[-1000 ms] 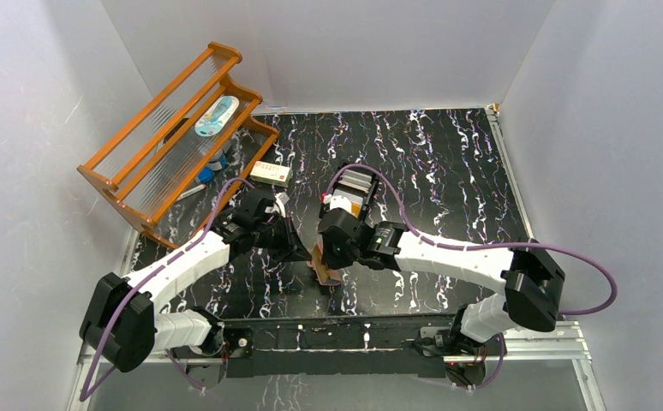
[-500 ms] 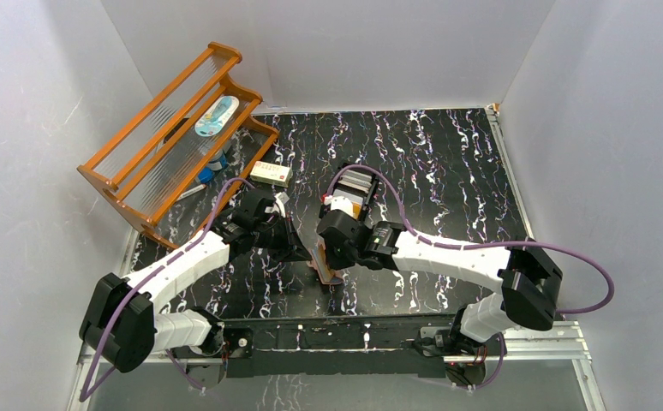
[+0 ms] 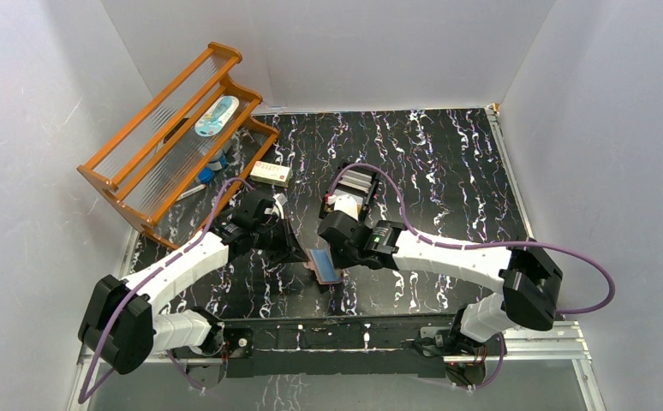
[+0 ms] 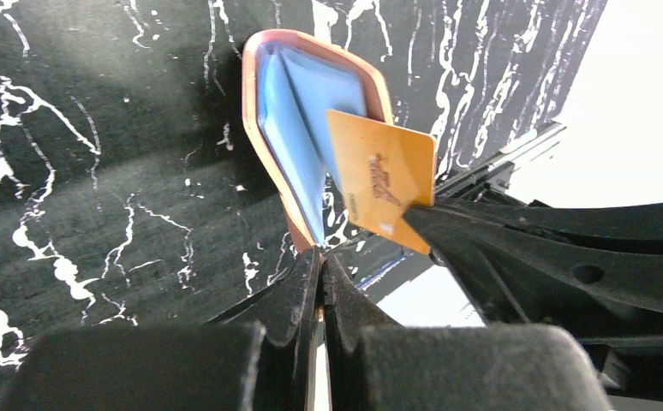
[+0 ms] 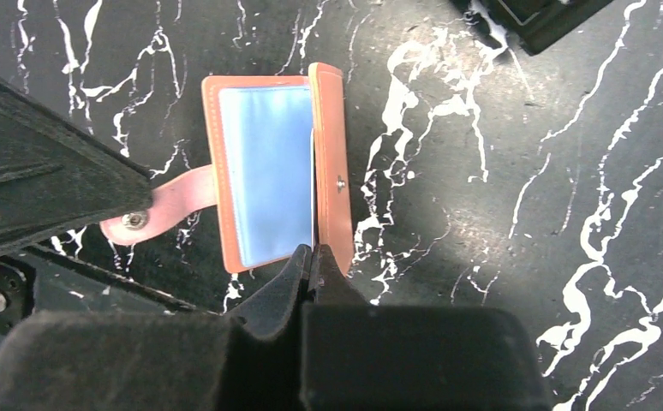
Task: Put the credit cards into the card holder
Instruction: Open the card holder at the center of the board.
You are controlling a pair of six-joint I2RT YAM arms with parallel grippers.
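- Low in the centre of the overhead view, the card holder (image 3: 322,264) now lies spread open with its bluish clear inside facing up. Half a second ago it showed there only as a narrow brown sliver on edge.
- We read that as the pockets being exposed, so a card can be fed in; none looks seated yet.
- Our left gripper (image 4: 315,261) is pinched shut at the holder's near end, seemingly clamping it, at the bottom centre of its own view.
- Our right gripper (image 5: 311,255) is closed on a gold credit card (image 4: 384,175).
- Only the left wrist view shows that card's face, right of centre, with one corner overlapping the open holder.
- The right wrist view has the card edge-on, a thin pale line at the holder's fold, yet it alone shows the snap tab (image 5: 161,208) at left.
- Overhead, neither card nor grips can be made out.
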